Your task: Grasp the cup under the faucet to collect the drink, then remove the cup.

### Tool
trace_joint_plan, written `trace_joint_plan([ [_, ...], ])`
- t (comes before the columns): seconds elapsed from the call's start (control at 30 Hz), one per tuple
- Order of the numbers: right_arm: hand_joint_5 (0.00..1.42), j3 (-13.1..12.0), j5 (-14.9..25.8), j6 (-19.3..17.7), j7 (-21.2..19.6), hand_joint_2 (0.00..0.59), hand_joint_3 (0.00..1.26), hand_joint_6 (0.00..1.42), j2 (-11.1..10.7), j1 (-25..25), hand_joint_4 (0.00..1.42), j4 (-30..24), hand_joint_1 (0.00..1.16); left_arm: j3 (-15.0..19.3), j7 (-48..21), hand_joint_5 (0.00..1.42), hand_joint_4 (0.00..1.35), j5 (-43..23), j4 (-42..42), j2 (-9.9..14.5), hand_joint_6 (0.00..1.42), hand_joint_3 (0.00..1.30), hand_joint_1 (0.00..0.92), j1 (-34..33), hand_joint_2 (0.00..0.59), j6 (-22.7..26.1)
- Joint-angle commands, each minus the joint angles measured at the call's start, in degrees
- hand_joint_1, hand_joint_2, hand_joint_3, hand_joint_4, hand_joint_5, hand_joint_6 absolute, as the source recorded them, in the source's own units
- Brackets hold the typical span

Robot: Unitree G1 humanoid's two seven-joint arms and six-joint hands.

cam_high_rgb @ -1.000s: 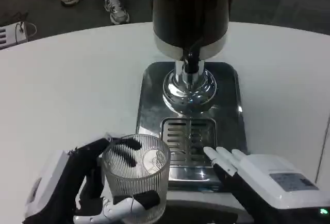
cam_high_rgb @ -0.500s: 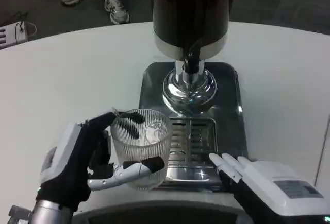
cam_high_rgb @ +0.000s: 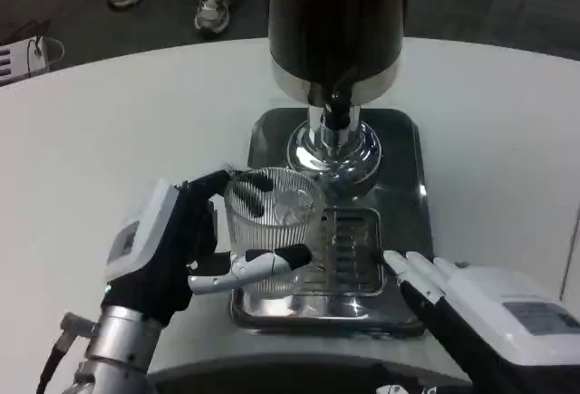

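Ribbed clear glass, the cup (cam_high_rgb: 272,226) sits in the left hand (cam_high_rgb: 177,249) in the head view, its fingers (cam_high_rgb: 272,263) wrapped round the near side of the wall and others curled behind. It stands over the left part of the slotted drip grate (cam_high_rgb: 349,249), just left of and nearer than the black faucet (cam_high_rgb: 337,109) (not directly beneath it). The dark dispenser (cam_high_rgb: 335,23) stands on a steel tray (cam_high_rgb: 403,168) on the white counter (cam_high_rgb: 118,140). Beside the tray's near right corner lies the right hand (cam_high_rgb: 480,308), fingers (cam_high_rgb: 412,272) straight and together, holding nothing. Someone's sneakers (cam_high_rgb: 213,9) show on the floor beyond the counter.
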Motion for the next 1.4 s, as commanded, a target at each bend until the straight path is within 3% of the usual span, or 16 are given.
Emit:
trace_joint_plan([
  [0.03, 0.0, -0.9, 1.4, -0.6, 1.3, 0.444, 0.02, 0.0, -0.6, 0.0, 0.0, -1.3, 0.55, -1.5, 2.8, 1.33, 1.13, 0.7, 3.4, 0.5, 1.42, 0.99, 0.573, -4.0, 0.0, -1.1],
  [0.77, 0.0, -4.4, 5.1, -2.5, 1.1, 0.444, 0.02, 0.0, -0.6, 3.2, 0.0, -3.6, 0.55, -9.0, 7.7, 1.3, 1.11, 5.0, 15.9, -0.1, 1.42, 0.98, 0.573, -13.6, 0.0, 0.7],
  [1.17, 0.0, -6.3, 6.9, -3.9, 1.0, 0.444, 0.02, 0.0, 0.0, 4.5, 0.0, -3.6, 0.55, -10.8, 6.2, 1.1, 0.82, 4.5, 15.2, 0.4, 1.39, 0.78, 0.485, -13.5, 0.0, 3.0],
  [1.3, 0.0, -6.9, 7.6, -4.1, 1.0, 0.444, 0.02, 0.0, 0.0, 4.7, 0.0, -3.6, 0.55, -10.9, 6.7, 0.95, 0.62, 4.6, 14.1, 0.6, 1.28, 0.65, 0.323, -13.0, 0.038, 3.9],
  [1.4, 0.0, -7.1, 8.2, -4.0, 1.1, 0.444, 0.02, 0.0, -0.1, 4.8, 0.0, -3.6, 0.55, -10.9, 6.8, 0.85, 0.52, 4.6, 13.3, 0.6, 1.22, 0.6, 0.269, -12.9, 0.043, 4.5],
])
